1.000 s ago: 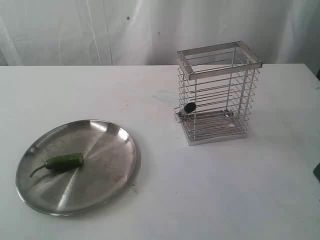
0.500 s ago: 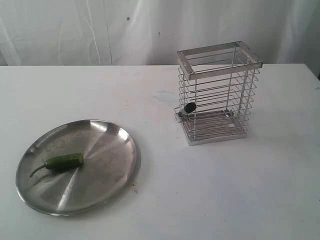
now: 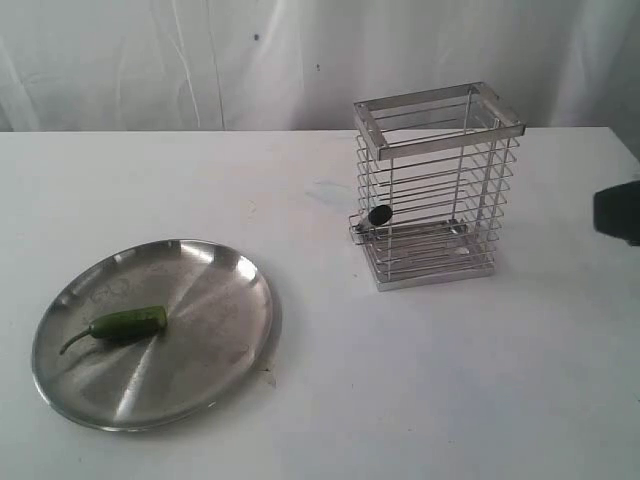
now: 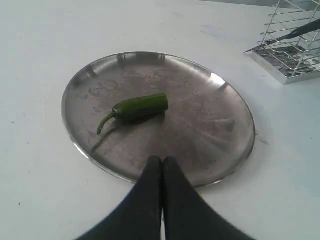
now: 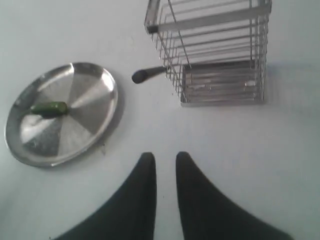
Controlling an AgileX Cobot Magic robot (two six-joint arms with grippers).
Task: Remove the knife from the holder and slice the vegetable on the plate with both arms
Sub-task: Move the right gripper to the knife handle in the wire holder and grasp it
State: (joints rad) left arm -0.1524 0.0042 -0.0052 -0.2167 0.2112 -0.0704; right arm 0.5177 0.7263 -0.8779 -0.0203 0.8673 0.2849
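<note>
The green chili pepper (image 3: 127,323) lies on the left half of the steel plate (image 3: 220,290), stem pointing left. The chrome wire holder (image 3: 435,185) stands upright at the right of the middle. The knife lies low inside it, and its black handle end (image 3: 379,215) pokes out through the bars on the plate's side. In the left wrist view my left gripper (image 4: 162,161) hovers at the plate's (image 4: 230,125) rim, shut and empty, with the pepper (image 4: 140,106) beyond it. My right gripper (image 5: 165,157) is open over bare table, well short of the holder (image 5: 215,55) and the knife handle (image 5: 147,74).
A white table (image 3: 420,380) carries everything, with a white cloth backdrop (image 3: 200,60) behind it. A black part of the right arm (image 3: 618,210) shows at the exterior view's right edge, to the right of the holder.
A black part of the right arm has come into the exterior view at the right edge, higher than the sliver seen a second ago. Plate, pepper, holder and knife have not moved.
</note>
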